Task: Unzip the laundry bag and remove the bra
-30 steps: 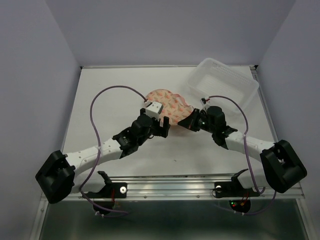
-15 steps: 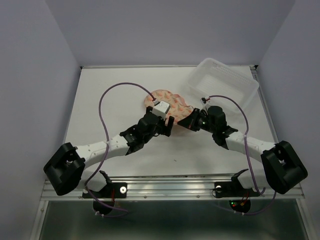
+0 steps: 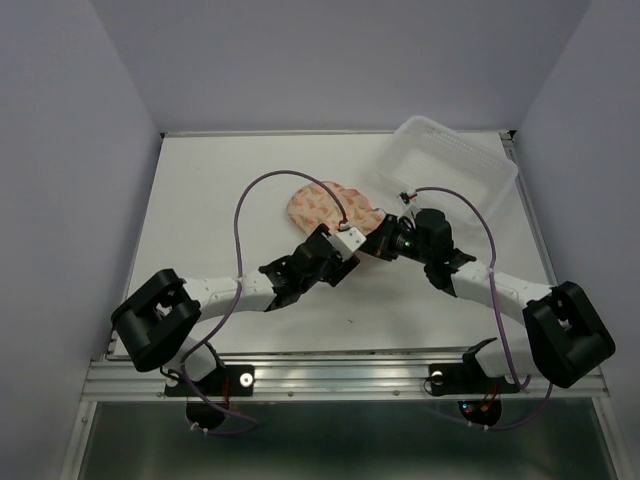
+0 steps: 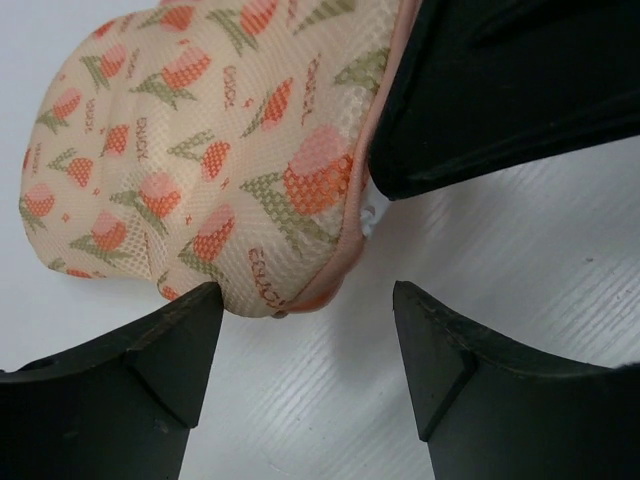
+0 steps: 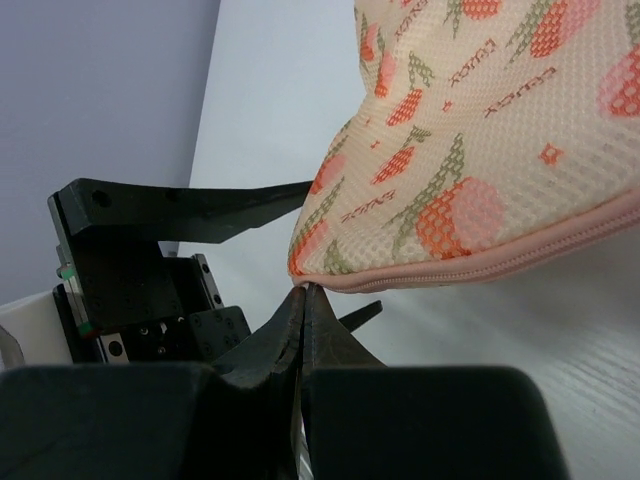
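Observation:
The laundry bag (image 3: 318, 203) is zipped shut and held up by one end above the white table, cream-peach with an orange and green print and a pink zipper rim (image 5: 480, 268). My right gripper (image 3: 381, 241) is shut, its tips (image 5: 303, 290) pinching the bag's end at the zipper rim. My left gripper (image 3: 358, 251) is open and empty (image 4: 305, 300) at the same end of the bag (image 4: 200, 150). Its left fingertip (image 4: 200, 305) touches the fabric. The right gripper's black body (image 4: 500, 90) sits just beyond. The bra is hidden.
A clear rectangular plastic tub (image 3: 450, 165) stands tilted at the back right, just behind the right gripper. Purple cables loop over both arms. The left arm's black fingers and mount (image 5: 150, 260) fill the left of the right wrist view.
The left gripper has turned and come down a little at the bag's end beside the right gripper. More of the bag shows. The right arm has barely moved.

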Available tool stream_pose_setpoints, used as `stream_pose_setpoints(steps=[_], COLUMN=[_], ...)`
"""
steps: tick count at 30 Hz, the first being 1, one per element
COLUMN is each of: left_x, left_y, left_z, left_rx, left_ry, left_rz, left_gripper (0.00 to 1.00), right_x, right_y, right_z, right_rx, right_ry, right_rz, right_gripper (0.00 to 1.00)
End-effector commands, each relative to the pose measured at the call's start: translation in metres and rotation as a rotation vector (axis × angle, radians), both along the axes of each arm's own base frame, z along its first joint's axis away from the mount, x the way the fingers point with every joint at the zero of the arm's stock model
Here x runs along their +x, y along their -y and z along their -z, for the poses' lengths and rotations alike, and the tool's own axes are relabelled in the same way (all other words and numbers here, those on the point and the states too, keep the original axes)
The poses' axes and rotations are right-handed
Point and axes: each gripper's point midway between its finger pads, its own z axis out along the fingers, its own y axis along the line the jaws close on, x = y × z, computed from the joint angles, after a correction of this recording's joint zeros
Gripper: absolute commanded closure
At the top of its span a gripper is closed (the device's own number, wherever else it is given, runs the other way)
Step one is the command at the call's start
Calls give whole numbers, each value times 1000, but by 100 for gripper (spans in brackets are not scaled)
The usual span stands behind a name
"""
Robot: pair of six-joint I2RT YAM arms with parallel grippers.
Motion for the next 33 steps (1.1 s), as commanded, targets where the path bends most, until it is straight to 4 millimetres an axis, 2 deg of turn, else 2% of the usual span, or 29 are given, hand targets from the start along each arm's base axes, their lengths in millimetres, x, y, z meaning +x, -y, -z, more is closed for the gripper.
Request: stream_pose_setpoints(steps=[1,2,5,7,8,11,15,18,24,26,27,30,33], left_x=[15,16,18,18,19,17,13,7,3,3,2,0,1], left_y=[11,12,13,13,13,11,-1,-7,-17,-20,-22,-30,-46], left_z=[-34,-33,-34,-33,-32,-32,-24,-29,-34,-33,-32,-26,-38], left_rx=[-30,-25,-28,-25,-26,-31,-32,-64,-99,-98,-99,-102,-118], left_ry=[135,140,148,148,147,146,132,124,109,100,91,46,91], left_rz=[22,23,20,18,15,14,-20,-40,-82,-101,-114,-168,-268], left_gripper=[22,25,50,58,67,78,92,98,100,100,100,100,100], right_x=[2,2,1,0,0,1,5,11,33,41,47,53,55], right_y=[-10,-10,-10,-10,-10,-9,-4,4,48,66,78,98,107], right_z=[-34,-34,-36,-37,-38,-42,-48,-58,-91,-91,-98,-100,-97], right_rx=[52,53,56,57,60,65,42,8,-40,-100,-111,-135,-158], right_ry=[94,95,99,99,97,106,134,175,238,241,258,254,238], right_rz=[-49,-49,-52,-53,-54,-48,-15,34,204,277,325,379,401], right_gripper=[99,99,99,99,99,99,99,99,99,99,99,99,99])
